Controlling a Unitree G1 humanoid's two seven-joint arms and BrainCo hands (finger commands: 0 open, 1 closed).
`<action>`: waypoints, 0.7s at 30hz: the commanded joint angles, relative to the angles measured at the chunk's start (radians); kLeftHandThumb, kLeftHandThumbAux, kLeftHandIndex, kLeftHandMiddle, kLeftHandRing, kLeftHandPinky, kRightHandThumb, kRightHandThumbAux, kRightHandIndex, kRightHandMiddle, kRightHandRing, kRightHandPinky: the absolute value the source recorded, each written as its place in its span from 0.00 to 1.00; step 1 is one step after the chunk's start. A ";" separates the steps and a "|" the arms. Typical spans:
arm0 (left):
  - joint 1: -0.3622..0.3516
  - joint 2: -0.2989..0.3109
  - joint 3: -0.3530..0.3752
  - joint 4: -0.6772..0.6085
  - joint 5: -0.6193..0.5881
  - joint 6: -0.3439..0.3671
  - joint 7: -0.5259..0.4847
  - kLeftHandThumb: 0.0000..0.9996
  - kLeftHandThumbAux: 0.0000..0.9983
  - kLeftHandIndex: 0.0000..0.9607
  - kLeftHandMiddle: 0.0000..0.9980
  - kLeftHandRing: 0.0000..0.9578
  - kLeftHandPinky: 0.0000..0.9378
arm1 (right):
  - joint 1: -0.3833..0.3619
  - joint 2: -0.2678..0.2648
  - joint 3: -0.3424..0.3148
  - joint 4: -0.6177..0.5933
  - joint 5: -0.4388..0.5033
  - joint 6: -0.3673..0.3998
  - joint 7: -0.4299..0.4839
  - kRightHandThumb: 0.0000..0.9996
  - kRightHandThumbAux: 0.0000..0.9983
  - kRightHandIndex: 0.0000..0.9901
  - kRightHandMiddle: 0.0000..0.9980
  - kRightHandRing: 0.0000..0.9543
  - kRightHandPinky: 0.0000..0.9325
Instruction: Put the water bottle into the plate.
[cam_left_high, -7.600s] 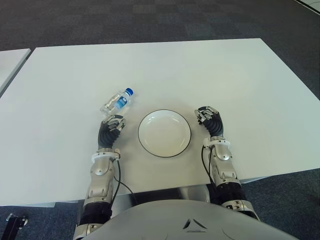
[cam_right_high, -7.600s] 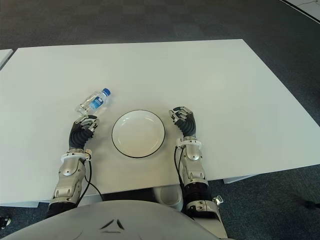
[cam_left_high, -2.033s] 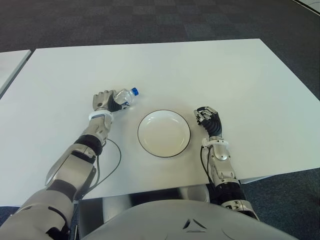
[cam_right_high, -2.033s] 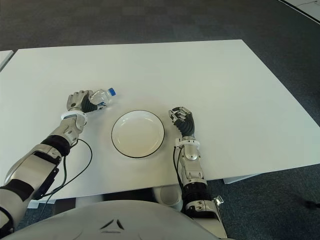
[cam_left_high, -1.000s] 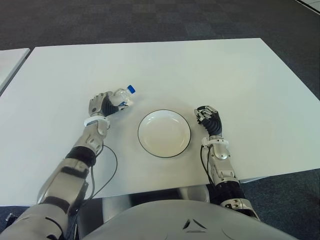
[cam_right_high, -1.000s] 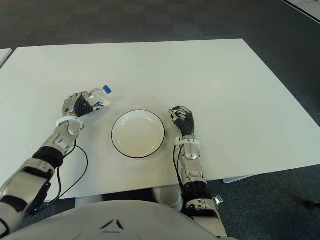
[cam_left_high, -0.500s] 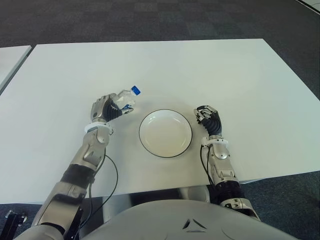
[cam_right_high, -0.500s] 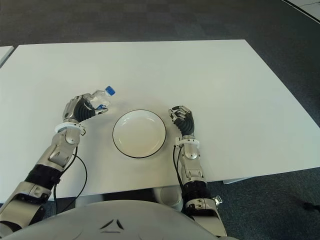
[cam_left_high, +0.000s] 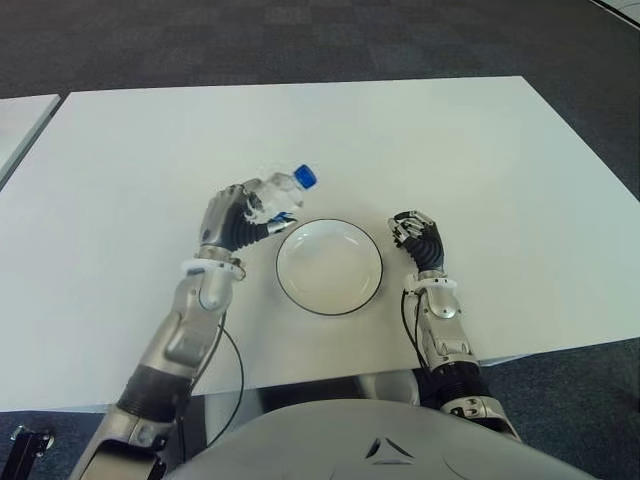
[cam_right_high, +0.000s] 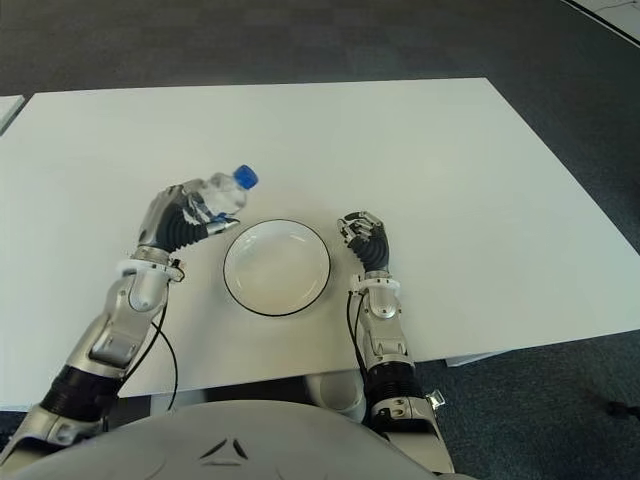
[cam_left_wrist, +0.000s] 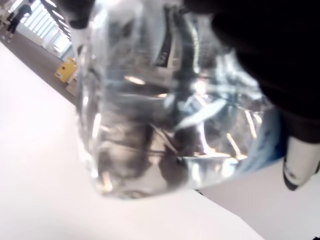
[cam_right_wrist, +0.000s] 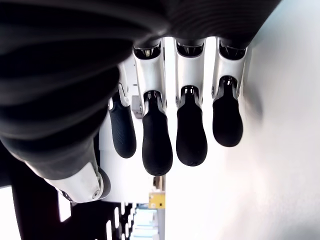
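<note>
My left hand (cam_left_high: 240, 215) is shut on a clear water bottle (cam_left_high: 277, 193) with a blue cap (cam_left_high: 305, 177). It holds the bottle lifted above the white table (cam_left_high: 400, 140), just left of the plate's rim, with the cap tilted toward the plate. The left wrist view is filled by the bottle (cam_left_wrist: 150, 100) with dark fingers wrapped over it. The white plate (cam_left_high: 329, 266) with a dark rim lies in front of me and holds nothing. My right hand (cam_left_high: 420, 238) shows just right of the plate, fingers relaxed and holding nothing.
The table's near edge (cam_left_high: 300, 385) runs just in front of my body. A second white table corner (cam_left_high: 20, 115) shows at far left. Dark carpet (cam_left_high: 300, 40) lies beyond the table.
My left hand has carried the bottle up off the table and rightward toward the plate's left rim. The right hand has not moved.
</note>
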 joint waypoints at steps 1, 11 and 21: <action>0.021 -0.007 -0.039 -0.032 0.034 -0.036 -0.037 0.85 0.67 0.41 0.53 0.90 0.88 | 0.006 0.003 -0.003 0.003 0.006 0.020 0.005 0.71 0.73 0.44 0.69 0.71 0.73; 0.060 0.004 -0.114 -0.074 0.096 -0.098 -0.108 0.85 0.67 0.41 0.54 0.90 0.88 | 0.007 0.003 -0.003 -0.003 -0.003 0.035 -0.004 0.71 0.73 0.44 0.70 0.71 0.72; 0.086 -0.001 -0.173 -0.147 0.163 -0.071 -0.230 0.85 0.67 0.41 0.54 0.89 0.88 | 0.007 0.000 -0.003 -0.002 0.008 0.027 0.015 0.71 0.73 0.44 0.70 0.71 0.72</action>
